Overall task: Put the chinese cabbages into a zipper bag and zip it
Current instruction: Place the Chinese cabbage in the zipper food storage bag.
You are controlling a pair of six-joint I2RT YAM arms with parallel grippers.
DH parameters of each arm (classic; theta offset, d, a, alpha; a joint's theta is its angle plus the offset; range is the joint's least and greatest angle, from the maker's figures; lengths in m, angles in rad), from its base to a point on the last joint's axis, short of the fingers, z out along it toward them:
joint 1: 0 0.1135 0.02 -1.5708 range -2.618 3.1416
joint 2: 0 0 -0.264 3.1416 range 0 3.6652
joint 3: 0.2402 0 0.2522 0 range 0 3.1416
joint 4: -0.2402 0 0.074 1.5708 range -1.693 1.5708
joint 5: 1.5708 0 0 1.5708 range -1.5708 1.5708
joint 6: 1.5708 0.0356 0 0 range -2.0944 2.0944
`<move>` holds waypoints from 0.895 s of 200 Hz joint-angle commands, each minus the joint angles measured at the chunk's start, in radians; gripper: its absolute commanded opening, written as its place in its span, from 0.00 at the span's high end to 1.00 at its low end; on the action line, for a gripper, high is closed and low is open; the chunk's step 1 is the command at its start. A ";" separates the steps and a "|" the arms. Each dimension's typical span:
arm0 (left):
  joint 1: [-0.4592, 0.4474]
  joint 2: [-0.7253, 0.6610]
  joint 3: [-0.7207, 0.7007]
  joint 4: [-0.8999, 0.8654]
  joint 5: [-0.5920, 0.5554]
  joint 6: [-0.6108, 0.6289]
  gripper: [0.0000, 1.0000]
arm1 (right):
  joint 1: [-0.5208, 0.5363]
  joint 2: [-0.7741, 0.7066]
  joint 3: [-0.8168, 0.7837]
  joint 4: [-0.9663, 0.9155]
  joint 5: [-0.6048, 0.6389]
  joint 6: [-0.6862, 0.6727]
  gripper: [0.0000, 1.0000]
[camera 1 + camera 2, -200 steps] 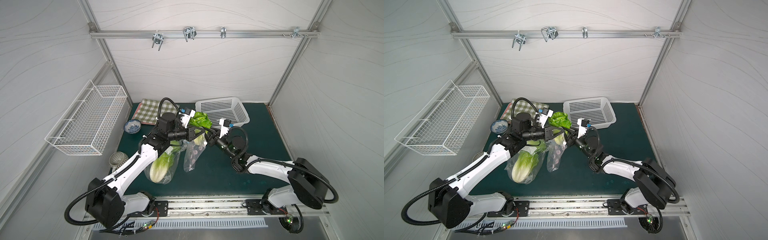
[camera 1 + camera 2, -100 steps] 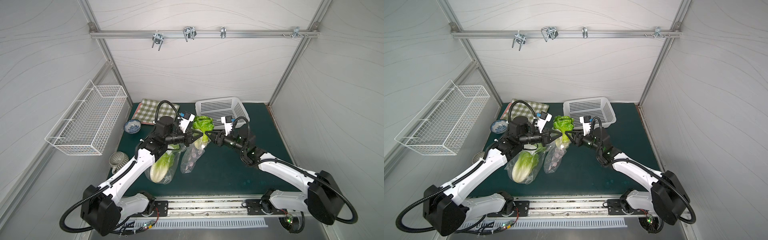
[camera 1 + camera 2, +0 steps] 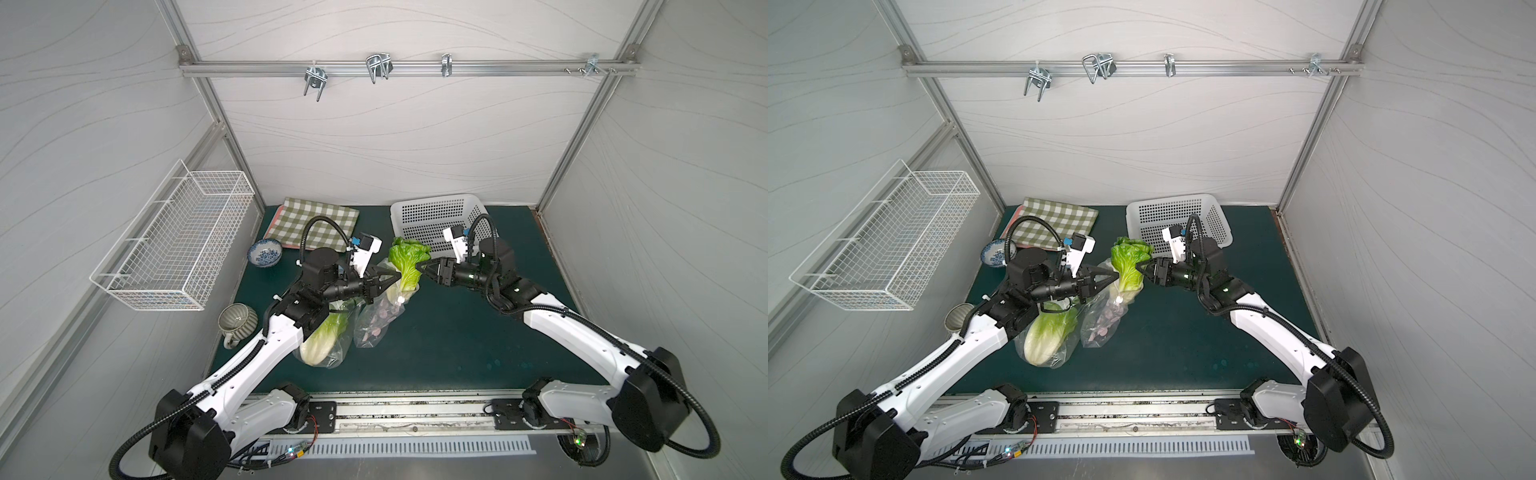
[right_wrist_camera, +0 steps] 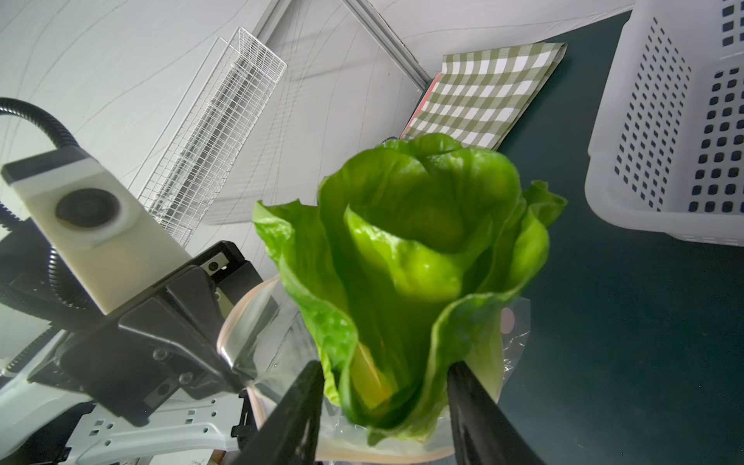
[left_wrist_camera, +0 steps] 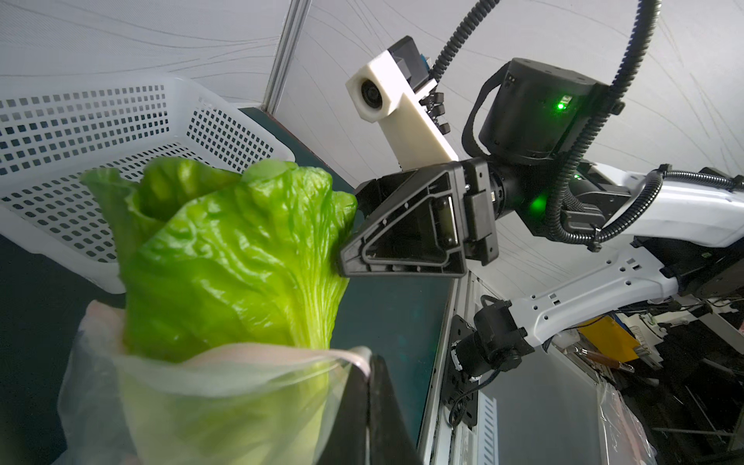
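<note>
Cabbage in play: chinese cabbage (image 3: 409, 262) stands stalk-down in the mouth of the zipper bag (image 3: 376, 320), leafy half sticking out above the rim. It sits over mid tabletop (image 3: 457, 332), nearer the back edge than the front.
Left jaws: left gripper (image 3: 392, 277) is pressed together on the bag rim (image 5: 282, 358), pinching film only. My read is that it holds the mouth up and open so the head can slide in.
Right jaws: right gripper (image 3: 422, 266) is spread, with one of its fingers (image 4: 298, 410) on each side of the leaves. It looks like a guide, not a clamp. Can't tell if the pads actually press.
Bag posture: hangs from the left pinch, and its lower end looks to rest on the tabletop. That would explain the head staying upright.
Second head: another cabbage (image 3: 322, 340) lies on its side in clear film toward the front-left corner, white base toward the front edge.
White basket (image 3: 432, 216): at the back edge, beyond the right gripper. No head visible in it.
Hidden: film and pink print blur the stalk end of the upright head. The left forearm covers part of the second head. Can't tell whether its film is the same bag or a separate one. Only two heads are visible anywhere. The zipper track's state is not readable, but the left jaw tips are in view in the left wrist view.
Judgement: loading is partway done. The upright head needs to go below the rim before any zip can run.
</note>
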 commanded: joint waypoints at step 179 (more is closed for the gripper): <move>-0.154 0.207 0.308 -0.248 -0.097 0.126 1.00 | -0.090 -0.171 -0.196 0.270 0.201 0.538 1.00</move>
